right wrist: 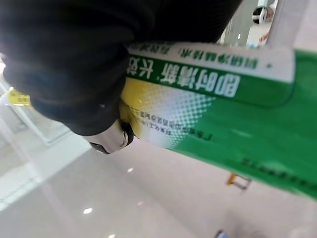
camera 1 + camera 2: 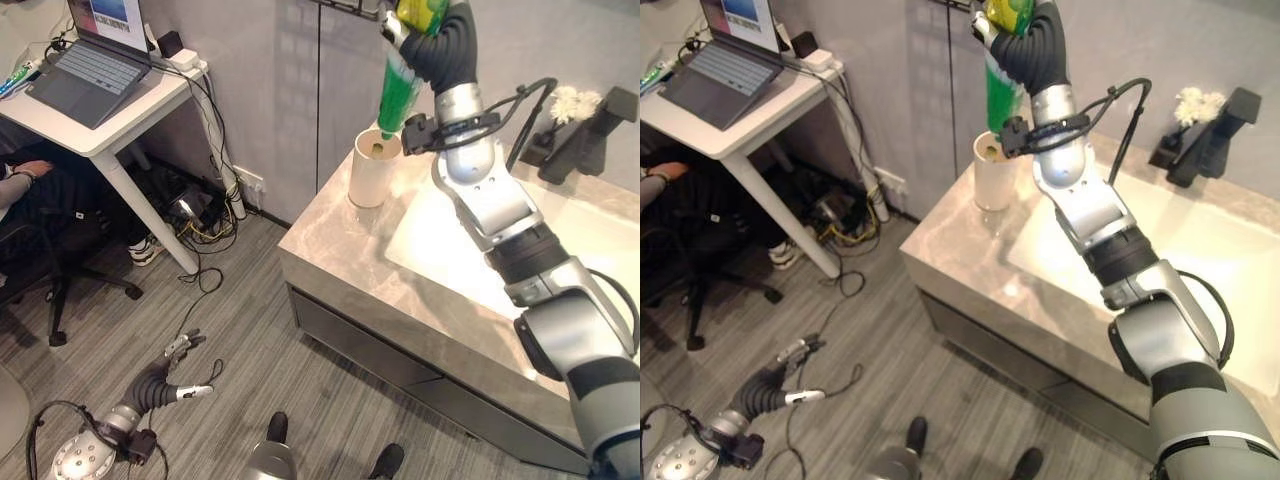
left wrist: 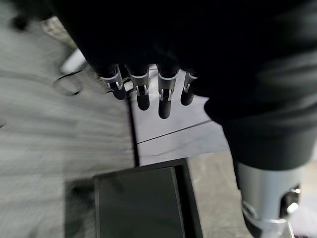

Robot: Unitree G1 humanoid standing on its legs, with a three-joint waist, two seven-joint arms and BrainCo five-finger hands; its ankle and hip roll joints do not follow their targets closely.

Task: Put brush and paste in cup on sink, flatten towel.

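Both eye views look steeply down from head height – sharing the sink counter (image 2: 330, 250) and floor (image 2: 230, 340). Each wrist view looks along its own hand at close range.

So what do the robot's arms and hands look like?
Shiny silver-grey arms in rounded segments with black bands and black cables clipped on. Each wrist wears a dark ribbed cover. The left hand has silver fingers with dark tips; the right hand sits under its dark cover.

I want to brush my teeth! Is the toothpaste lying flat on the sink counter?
No, the right robot hand holds the green toothpaste tube upright over the cup.
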